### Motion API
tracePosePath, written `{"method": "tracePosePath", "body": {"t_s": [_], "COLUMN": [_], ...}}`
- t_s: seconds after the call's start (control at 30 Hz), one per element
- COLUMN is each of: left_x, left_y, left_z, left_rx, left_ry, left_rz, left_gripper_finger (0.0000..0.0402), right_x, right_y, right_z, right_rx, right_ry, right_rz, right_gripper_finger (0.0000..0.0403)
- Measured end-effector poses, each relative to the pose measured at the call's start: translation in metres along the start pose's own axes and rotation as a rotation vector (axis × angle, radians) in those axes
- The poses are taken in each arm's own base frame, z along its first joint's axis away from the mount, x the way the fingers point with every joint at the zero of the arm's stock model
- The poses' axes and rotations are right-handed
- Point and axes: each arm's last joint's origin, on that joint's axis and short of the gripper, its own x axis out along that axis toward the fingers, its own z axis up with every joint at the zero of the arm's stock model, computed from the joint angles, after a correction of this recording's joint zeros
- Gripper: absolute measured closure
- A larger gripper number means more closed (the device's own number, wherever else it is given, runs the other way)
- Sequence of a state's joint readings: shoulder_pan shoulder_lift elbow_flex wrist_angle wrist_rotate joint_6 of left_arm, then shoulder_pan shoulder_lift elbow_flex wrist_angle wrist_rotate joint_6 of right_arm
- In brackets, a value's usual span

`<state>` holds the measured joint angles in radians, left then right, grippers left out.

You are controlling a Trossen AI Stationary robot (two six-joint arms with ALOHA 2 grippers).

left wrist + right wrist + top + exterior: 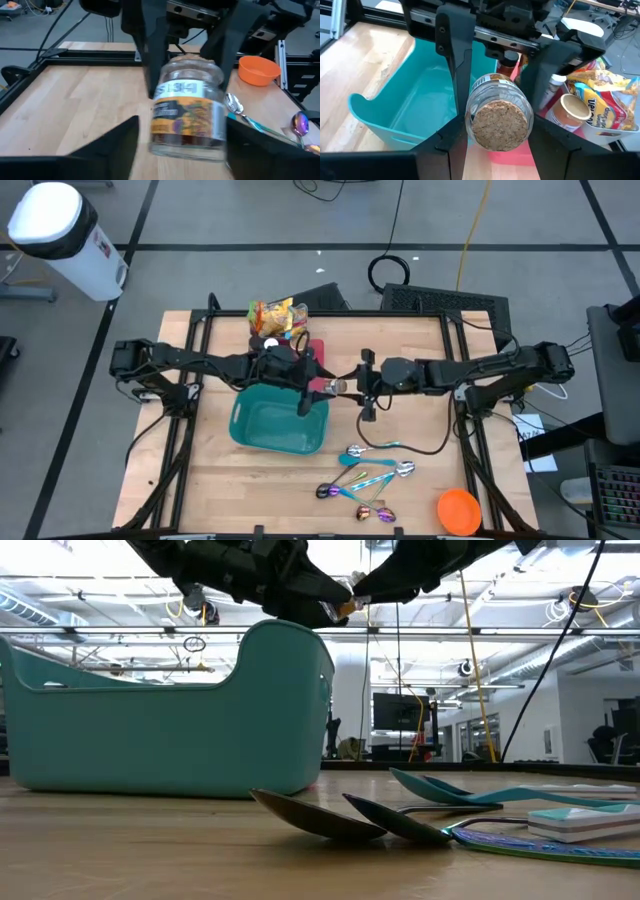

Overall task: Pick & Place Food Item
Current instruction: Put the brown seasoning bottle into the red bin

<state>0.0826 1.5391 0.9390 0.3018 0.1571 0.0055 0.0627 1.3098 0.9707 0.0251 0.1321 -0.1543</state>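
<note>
Jar (498, 116): lying level above bin (280, 423) edge, between both grippers.
Right gripper (492, 142): clamped on jar's lid end.
Left gripper (182, 145): fingers flank jar's base end; contact unclear.

Between the two sets of jaws, a jar (499, 117) hangs above the table (210, 470), over the right rim of a tub (279, 421). The left gripper (303, 385) closes in on it from the tub's side, the right gripper (345, 386) from the opposite side, each facing the other. Behind the left jaws, at the table's far edge, sits a heap of packaged foods (276, 318). In front of the right jaws lies a cluster of spoons (365, 477). Beyond those, near the front right corner, stands a bowl (459, 511), well apart from both jaws.
</note>
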Motion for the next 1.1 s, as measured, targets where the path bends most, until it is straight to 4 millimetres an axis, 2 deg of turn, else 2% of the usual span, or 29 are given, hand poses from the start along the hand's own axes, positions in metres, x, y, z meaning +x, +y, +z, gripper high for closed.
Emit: {"method": "tracePosePath", "body": {"t_s": [0.1,0.23,0.37,0.57,0.67,0.73,0.83,0.97,1.1], "left_x": [0.000,0.000,-0.008,-0.020,-0.026,-0.028,-0.030,-0.028,-0.024], "left_y": [-0.001,0.000,0.004,0.025,0.036,0.041,0.046,0.054,0.057], "left_z": [0.000,0.001,0.009,0.023,0.021,0.017,0.013,0.006,0.001], "left_rx": [0.000,0.027,0.068,0.116,0.122,0.136,0.133,0.101,0.066], "left_ry": [0.001,-0.006,-0.049,-0.215,-0.306,-0.391,-0.502,-0.555,-0.547], "left_rz": [-0.023,-0.024,-0.013,-0.098,-0.156,-0.188,-0.213,-0.219,-0.225], "left_gripper_finger": [0.0205,0.0207,0.0207,0.0207,0.0207,0.0207,0.0207,0.0207,0.0207], "right_x": [0.000,-0.002,-0.014,-0.040,-0.046,-0.046,-0.045,-0.041,-0.046], "right_y": [0.000,-0.001,-0.002,-0.003,-0.002,0.001,0.000,-0.005,-0.013], "right_z": [-0.001,0.000,0.000,-0.014,-0.022,-0.033,-0.044,-0.057,-0.068], "right_rx": [0.002,0.002,0.006,0.151,0.204,0.192,0.159,0.137,0.142], "right_ry": [0.005,0.006,0.049,0.230,0.232,0.228,0.101,-0.243,-0.619], "right_rz": [0.004,0.001,0.008,0.014,-0.027,-0.070,-0.181,-0.314,-0.331], "right_gripper_finger": [0.0241,0.0234,0.0199,0.0159,0.0154,0.0155,0.0160,0.0172,0.0181]}}
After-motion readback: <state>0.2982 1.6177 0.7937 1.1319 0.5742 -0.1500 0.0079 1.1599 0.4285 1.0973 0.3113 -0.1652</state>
